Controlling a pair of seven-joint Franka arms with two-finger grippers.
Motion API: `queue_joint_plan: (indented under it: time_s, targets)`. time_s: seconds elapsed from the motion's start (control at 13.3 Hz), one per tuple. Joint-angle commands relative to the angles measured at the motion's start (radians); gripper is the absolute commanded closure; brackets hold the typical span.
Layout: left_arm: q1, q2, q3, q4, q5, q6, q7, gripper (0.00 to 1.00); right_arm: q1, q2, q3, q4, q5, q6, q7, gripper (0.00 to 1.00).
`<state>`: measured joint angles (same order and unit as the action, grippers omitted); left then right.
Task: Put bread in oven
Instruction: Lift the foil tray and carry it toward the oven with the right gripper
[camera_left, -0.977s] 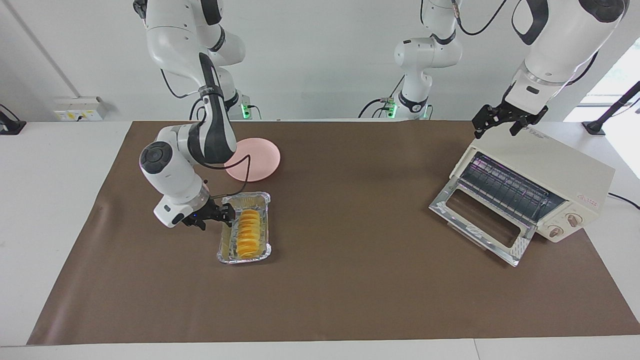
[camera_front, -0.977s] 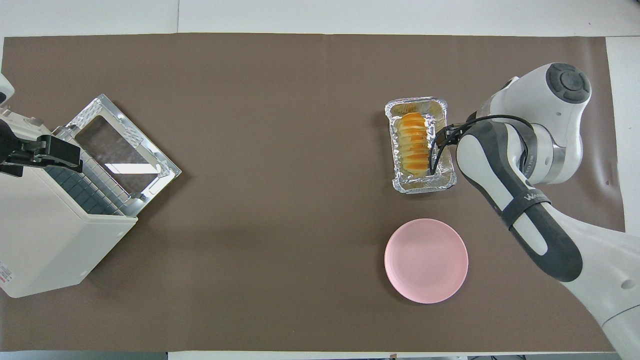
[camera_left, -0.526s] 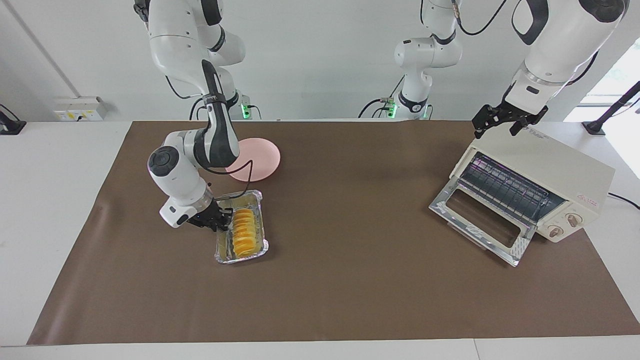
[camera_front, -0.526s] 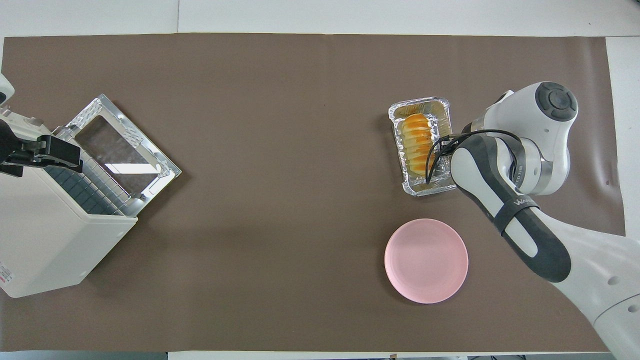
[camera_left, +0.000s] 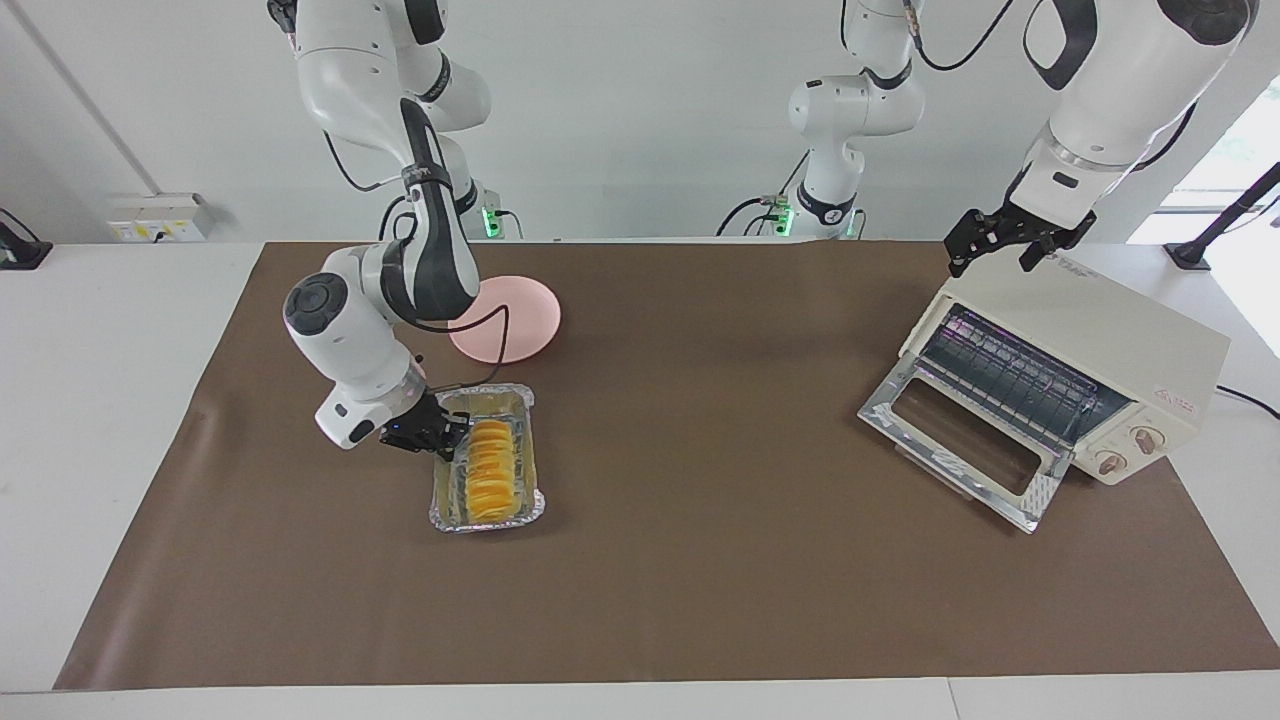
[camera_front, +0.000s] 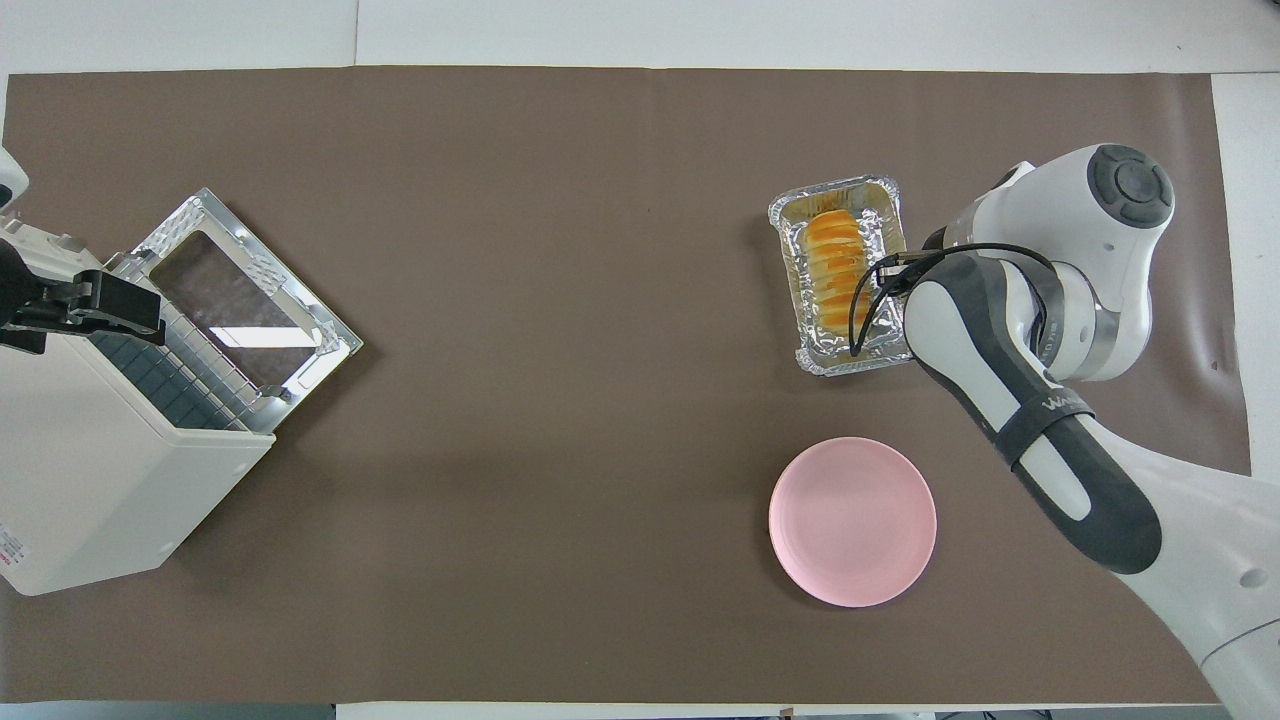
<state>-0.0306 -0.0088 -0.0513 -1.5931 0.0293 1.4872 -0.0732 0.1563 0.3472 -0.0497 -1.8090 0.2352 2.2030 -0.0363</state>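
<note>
Brown mat (camera_left: 700, 560) bare between tray (camera_left: 487, 518) and oven (camera_left: 1075, 380)

The oven (camera_front: 90, 470) is cut off by the overhead view's edge.

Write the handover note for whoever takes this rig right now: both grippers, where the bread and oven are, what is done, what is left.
Right gripper: shut on the rim of the foil tray, at the side toward the right arm's end.
Left gripper: open, waiting over the top of the oven.
Bread: lying in the foil tray, with the pink plate nearer to the robots.
Oven: at the left arm's end, door dropped open, rack bare.
Done: door open, tray gripped.
Left: carry the bread across and put it in the oven.
</note>
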Motion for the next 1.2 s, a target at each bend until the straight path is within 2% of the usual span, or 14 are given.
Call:
queue_joint_plan:
  time_s: [0.0, 0.3, 0.45, 0.6, 0.68, 0.83, 0.98, 1.13]
  targets:
    - [0.006, -0.028, 0.001, -0.028, -0.015, -0.007, -0.002, 0.00, 0.080, -0.004, 0.005, 0.081, 0.024, -0.029, 0.105, 1.00]
    - [0.006, -0.028, 0.001, -0.028, -0.015, -0.007, -0.002, 0.00, 0.234, 0.019, 0.005, 0.160, 0.021, -0.029, 0.182, 1.00]
    - [0.006, -0.028, 0.001, -0.028, -0.015, -0.007, -0.002, 0.00, 0.320, 0.103, 0.002, 0.267, 0.007, -0.074, 0.315, 1.00]
    - [0.006, -0.028, 0.001, -0.028, -0.017, -0.007, -0.002, 0.00, 0.380, 0.238, 0.002, 0.446, 0.006, -0.109, 0.422, 1.00]
    - [0.006, -0.028, 0.001, -0.028, -0.015, -0.007, -0.002, 0.00, 0.405, 0.281, 0.002, 0.483, 0.006, -0.094, 0.446, 1.00]
    - [0.006, -0.028, 0.001, -0.028, -0.017, -0.007, -0.002, 0.00, 0.463, 0.334, 0.001, 0.513, 0.006, -0.068, 0.519, 1.00]
    - [0.006, -0.028, 0.001, -0.028, -0.015, -0.007, -0.002, 0.00, 0.506, 0.352, 0.001, 0.502, -0.014, -0.011, 0.575, 1.00]
    - [0.006, -0.028, 0.001, -0.028, -0.015, -0.007, -0.002, 0.00, 0.511, 0.381, 0.001, 0.497, -0.020, 0.021, 0.608, 1.00]
